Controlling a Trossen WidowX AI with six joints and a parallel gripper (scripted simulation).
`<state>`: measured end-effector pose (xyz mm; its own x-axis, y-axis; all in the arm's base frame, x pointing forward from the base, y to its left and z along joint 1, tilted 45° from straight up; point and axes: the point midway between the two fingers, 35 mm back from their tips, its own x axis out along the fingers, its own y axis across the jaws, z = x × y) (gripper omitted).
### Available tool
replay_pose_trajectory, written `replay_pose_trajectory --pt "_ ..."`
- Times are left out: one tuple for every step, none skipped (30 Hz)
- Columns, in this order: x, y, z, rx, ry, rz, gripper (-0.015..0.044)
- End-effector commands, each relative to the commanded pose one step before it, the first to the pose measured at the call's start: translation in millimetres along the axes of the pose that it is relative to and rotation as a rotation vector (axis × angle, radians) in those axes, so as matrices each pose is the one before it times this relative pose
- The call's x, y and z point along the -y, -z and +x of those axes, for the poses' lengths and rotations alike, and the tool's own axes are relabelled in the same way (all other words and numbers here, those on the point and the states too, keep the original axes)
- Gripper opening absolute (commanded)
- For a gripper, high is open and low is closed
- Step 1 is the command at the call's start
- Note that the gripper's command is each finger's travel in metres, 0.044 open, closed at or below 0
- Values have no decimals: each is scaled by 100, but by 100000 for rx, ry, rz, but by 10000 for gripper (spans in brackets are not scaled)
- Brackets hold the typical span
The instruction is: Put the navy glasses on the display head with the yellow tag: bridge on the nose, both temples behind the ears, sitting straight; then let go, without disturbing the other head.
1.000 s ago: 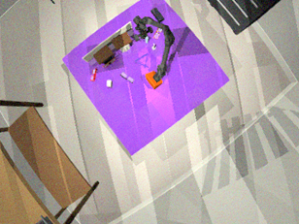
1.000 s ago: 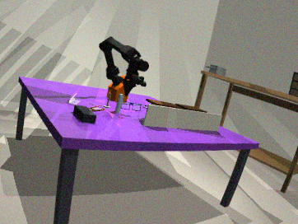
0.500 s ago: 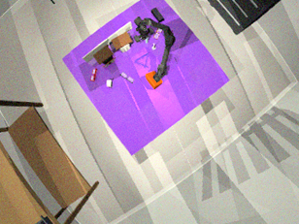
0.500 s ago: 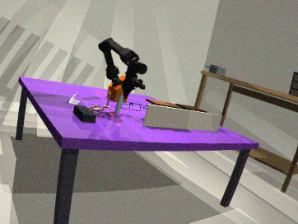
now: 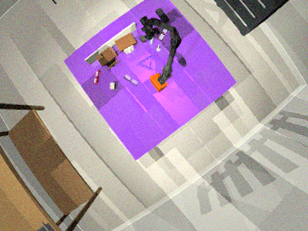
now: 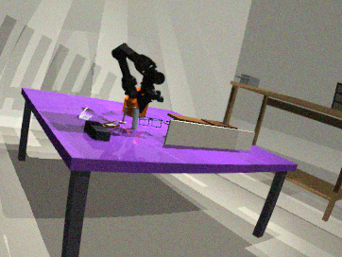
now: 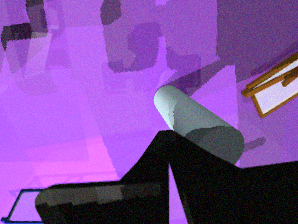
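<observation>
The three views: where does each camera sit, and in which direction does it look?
Top: high overhead, looking straight down at the purple table; the whole arm shows, rising from its orange base.
Exterior: beside the table, near its height, looking across the top; the arm and the shut, empty hand show above a grey cylinder.
Wrist: on the arm, looking down over its dark fingers at the tabletop.
Shared: wrist and exterior both show the grey cylinder.
</observation>
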<state>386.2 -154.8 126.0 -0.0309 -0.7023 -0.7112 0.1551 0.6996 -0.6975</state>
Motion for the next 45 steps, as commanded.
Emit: replay_pose_trajectory --pt "788 -27 -75 128 227 -34 0" --pt "137 1 -1 2 6 1 0" --pt "137 1 -1 2 7 1 0" --pt "137 2 -1 2 7 1 0" --pt "138 2 -1 2 8 1 0" --pt "138 2 -1 2 9 1 0" --pt "138 3 -1 2 9 1 0" --pt "138 3 -1 2 10 1 0" --pt "138 4 -1 2 10 1 0" --pt "138 4 -2 2 11 1 0" --pt "138 5 -2 2 12 1 0" --pt "138 5 -2 2 12 0 0" --pt "138 6 -2 2 13 0 0" --pt "138 6 -2 2 14 0 0" --pt "138 7 -2 3 14 0 0" --pt "139 7 -2 3 15 0 0" --pt "139 8 -2 3 15 0 0" --pt "113 7 -2 2 13 0 0" --pt "68 4 -1 1 8 0 0" --pt "23 1 0 0 3 0 0" --pt "0 0 0 0 0 0 0" --pt "-225 -33 -242 -7 -95 1 0" --pt "-389 -50 -421 -14 -149 0 0" --pt "-578 -58 -635 -23 -185 -3 0" --pt "-639 -42 -714 -28 -153 -8 0" --pt "-741 -18 -846 -31 -107 -13 0" --pt "-876 23 -1029 -29 -23 -19 0" --pt "-894 76 -1086 -11 100 -21 0" --pt "-565 76 -709 8 132 -13 0" --pt "-186 30 -238 6 56 -4 0" --pt "0 0 0 0 0 0 0" --pt "0 0 0 0 0 0 0" --pt "0 0 0 0 0 0 0" --pt "267 -139 620 659 -385 -1250 26" --pt "0 0 0 0 0 0 52" --pt "0 0 0 0 0 0 79" --pt "0 0 0 0 0 0 105" --pt "0 0 0 0 0 0 131" --pt "0 0 0 0 0 0 157" --pt "0 0 0 0 0 0 184" --pt "0 0 0 0 0 0 200" --pt "0 0 0 0 0 0 200" --pt "0 0 0 0 0 0 200" --pt "0 0 0 0 0 0 200" --pt "0 0 0 0 0 0 200"
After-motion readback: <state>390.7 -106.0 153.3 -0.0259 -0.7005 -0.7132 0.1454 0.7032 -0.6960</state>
